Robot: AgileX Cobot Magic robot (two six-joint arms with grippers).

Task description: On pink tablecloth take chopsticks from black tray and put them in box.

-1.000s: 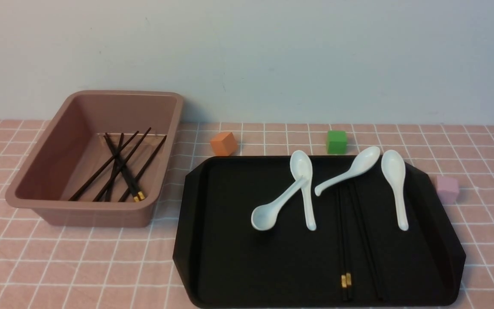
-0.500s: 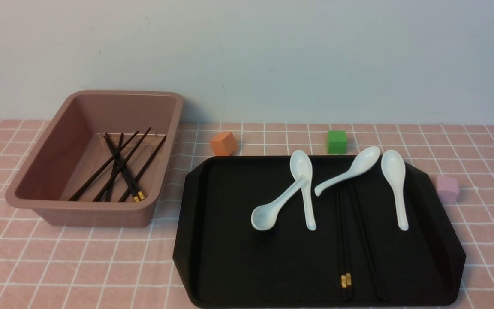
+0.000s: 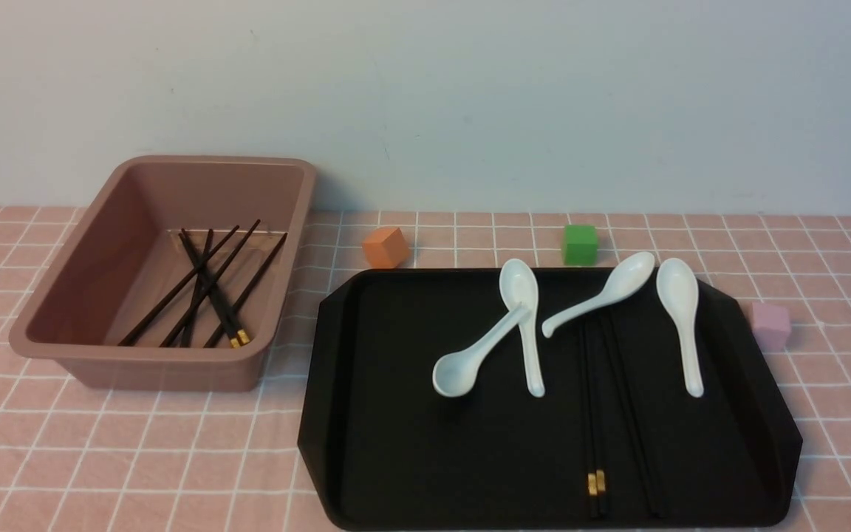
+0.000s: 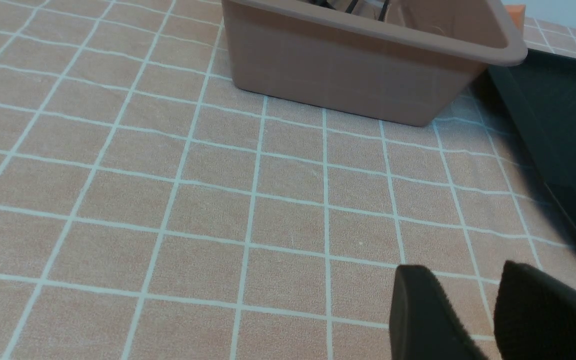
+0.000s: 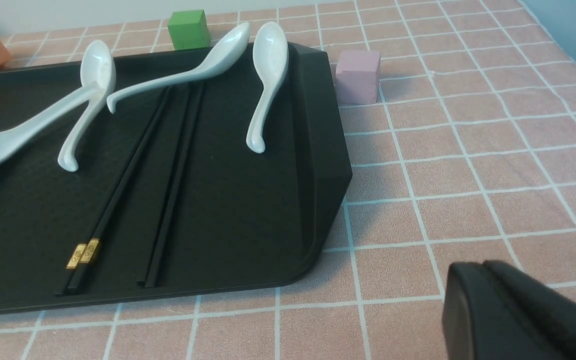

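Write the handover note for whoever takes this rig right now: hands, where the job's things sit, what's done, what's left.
Left hand: slightly open, holding nothing, low over the pink tablecloth near the box.
Right hand: looks shut, holding nothing, over the cloth beside the black tray.
Done: several chopsticks lie crossed in the box.
Left: the remaining chopsticks on the tray, roughly parallel, gold bands at the near end; their far tips run under a white spoon. Four spoons stay on the tray.
Next, probably: right hand picks from the near ends.
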